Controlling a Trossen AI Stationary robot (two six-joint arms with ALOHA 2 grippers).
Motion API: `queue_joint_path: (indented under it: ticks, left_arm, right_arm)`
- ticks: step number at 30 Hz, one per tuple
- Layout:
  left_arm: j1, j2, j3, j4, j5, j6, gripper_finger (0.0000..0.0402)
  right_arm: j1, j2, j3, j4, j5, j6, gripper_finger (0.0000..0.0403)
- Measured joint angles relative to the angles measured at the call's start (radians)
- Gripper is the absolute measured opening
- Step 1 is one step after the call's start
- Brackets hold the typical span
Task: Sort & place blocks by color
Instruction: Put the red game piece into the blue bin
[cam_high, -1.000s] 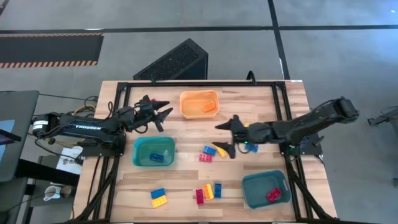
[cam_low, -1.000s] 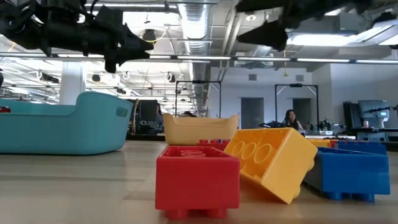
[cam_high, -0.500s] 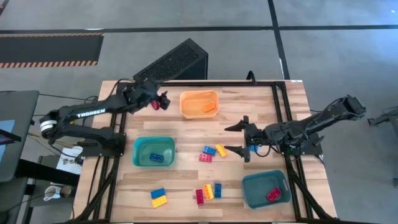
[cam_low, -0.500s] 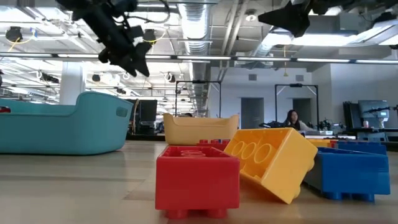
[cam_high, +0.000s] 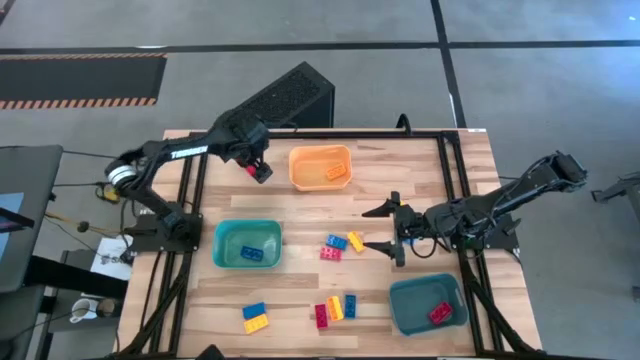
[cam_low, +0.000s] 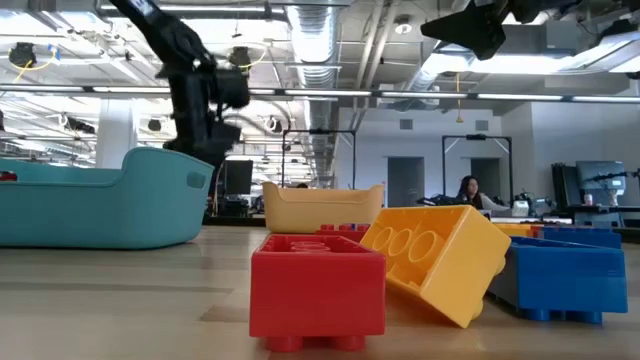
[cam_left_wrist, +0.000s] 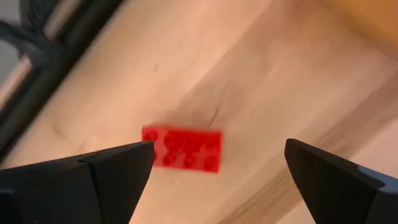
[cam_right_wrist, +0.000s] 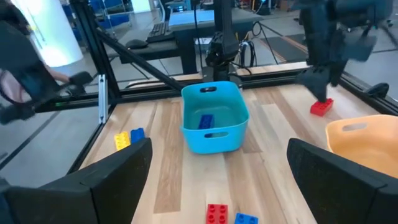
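Observation:
A red brick (cam_left_wrist: 182, 148) lies flat on the table just left of the orange bin (cam_high: 320, 167); it also shows in the high view (cam_high: 251, 172). My left gripper (cam_high: 257, 161) hangs over it, pointing down, open, fingers (cam_left_wrist: 112, 171) apart and clear of the brick. My right gripper (cam_high: 388, 231) is open and empty at mid-table, to the right of a blue brick (cam_high: 337, 241), a yellow brick (cam_high: 355, 241) and a red brick (cam_high: 329, 253). Several more bricks lie near the front edge (cam_high: 335, 309).
The orange bin holds one brick (cam_high: 337, 171). A teal bin (cam_high: 247, 245) on the left holds a blue brick (cam_high: 252, 251). A second teal bin (cam_high: 428, 305) at the front right holds a red brick (cam_high: 440, 312). A blue and yellow pair (cam_high: 255, 318) lies at the front left.
My left arm has swung down and toward the far edge, and its gripper has tipped from lying level to pointing down over the red brick beside the orange bin. My right gripper has drawn back a little toward the table's right edge, still open.

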Motion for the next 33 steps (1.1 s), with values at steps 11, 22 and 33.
queue_joint_path:
  ticks: [11, 22, 33]
  left_arm:
    - [0.144, 0.068, 0.000, -0.007, 0.032, 0.104, 0.0351]
    - [0.153, 0.067, 0.000, 0.024, 0.079, 0.154, 0.0351]
    - [0.153, 0.105, 0.000, 0.023, 0.085, 0.164, 0.0351]
  right_arm:
    - [0.000, 0.000, 0.000, 0.000, 0.000, 0.000, 0.0395]
    - [-0.004, 0.000, 0.000, -0.008, 0.001, -0.008, 0.0393]
    - [-0.004, 0.000, 0.001, -0.021, 0.001, -0.008, 0.0396]
